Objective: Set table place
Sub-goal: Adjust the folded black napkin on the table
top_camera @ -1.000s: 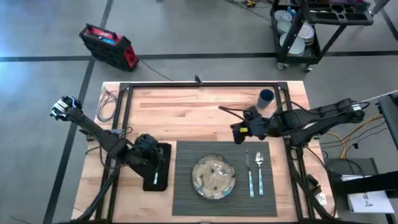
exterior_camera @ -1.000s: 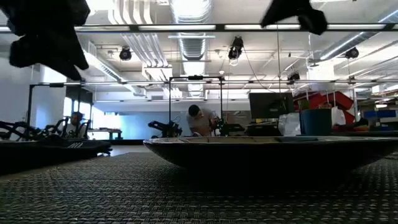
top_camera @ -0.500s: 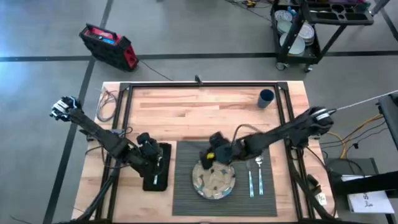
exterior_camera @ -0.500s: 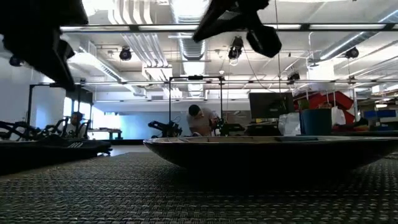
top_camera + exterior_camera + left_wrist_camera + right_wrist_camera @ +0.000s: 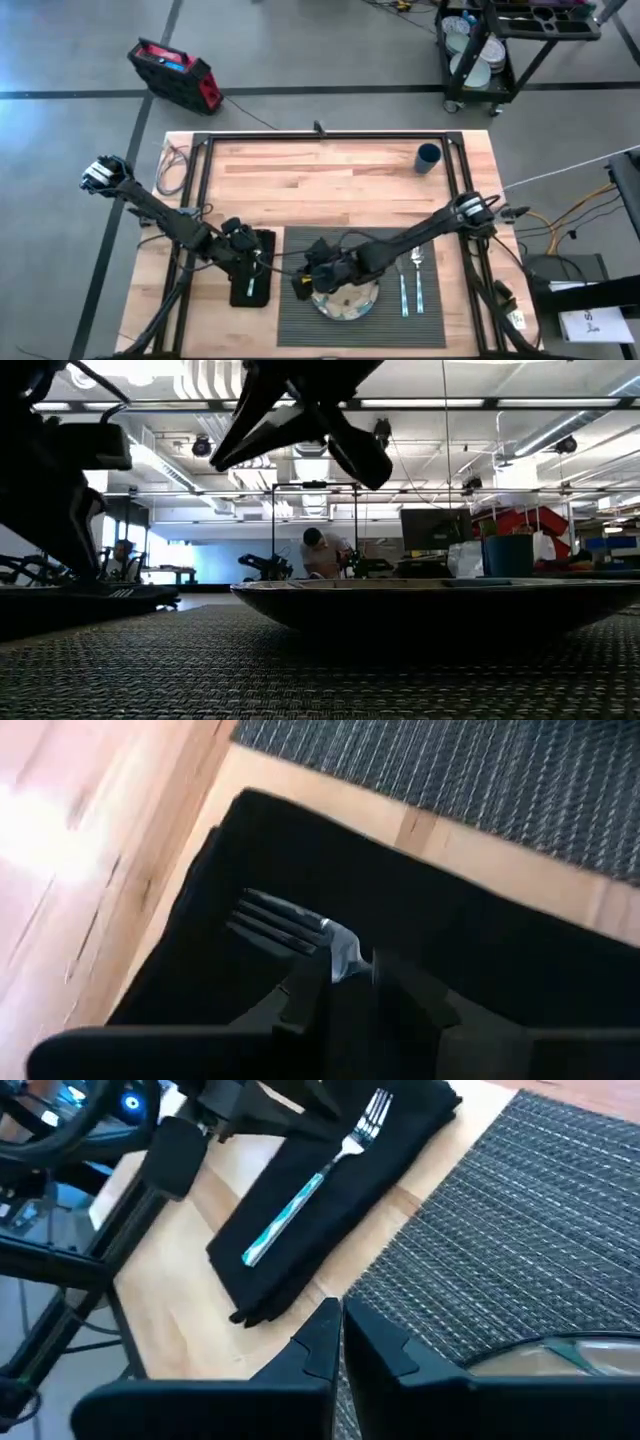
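Grey ribbed placemat (image 5: 350,320) on the bench (image 5: 300,180) carries one plate (image 5: 345,296) and two utensils (image 5: 410,280). Right gripper (image 5: 300,287), clenched, hovers over its left edge; left gripper (image 5: 252,262), partly open, above one fork (image 5: 315,1182) on one black napkin (image 5: 251,290) beside it.

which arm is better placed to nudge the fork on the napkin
Left. Its gripper is right over the fork on the napkin; the right gripper hangs over the placemat by the plate.
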`<state>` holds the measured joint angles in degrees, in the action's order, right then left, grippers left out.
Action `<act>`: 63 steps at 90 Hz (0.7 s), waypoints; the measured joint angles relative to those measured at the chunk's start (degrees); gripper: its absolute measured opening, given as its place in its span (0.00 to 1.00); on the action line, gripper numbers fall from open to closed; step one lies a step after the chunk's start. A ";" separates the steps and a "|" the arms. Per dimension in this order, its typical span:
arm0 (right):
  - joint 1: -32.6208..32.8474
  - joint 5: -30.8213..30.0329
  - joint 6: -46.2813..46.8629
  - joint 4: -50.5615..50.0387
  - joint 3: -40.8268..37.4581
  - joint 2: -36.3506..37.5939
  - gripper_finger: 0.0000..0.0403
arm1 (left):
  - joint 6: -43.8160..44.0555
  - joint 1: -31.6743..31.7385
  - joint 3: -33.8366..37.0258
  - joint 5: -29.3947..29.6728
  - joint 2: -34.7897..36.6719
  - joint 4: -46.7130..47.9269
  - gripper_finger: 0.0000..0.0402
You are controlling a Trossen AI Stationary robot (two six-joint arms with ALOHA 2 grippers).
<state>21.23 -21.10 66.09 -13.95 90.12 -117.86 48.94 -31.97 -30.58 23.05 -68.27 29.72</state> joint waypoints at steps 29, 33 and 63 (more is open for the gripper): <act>0.42 1.76 2.41 0.14 1.19 -2.80 0.00 | -0.02 0.22 5.13 -0.03 0.00 -4.35 0.15; 0.50 1.78 2.45 0.15 1.21 -2.80 0.00 | -0.02 0.22 5.17 -0.02 0.00 -4.42 0.15; 0.49 1.83 2.51 0.08 1.21 -2.78 0.00 | -0.52 0.22 3.50 0.02 0.00 -11.11 0.15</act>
<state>21.72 -19.28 68.60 -13.87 91.33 -120.64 48.42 -31.75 -27.08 23.07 -68.27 18.61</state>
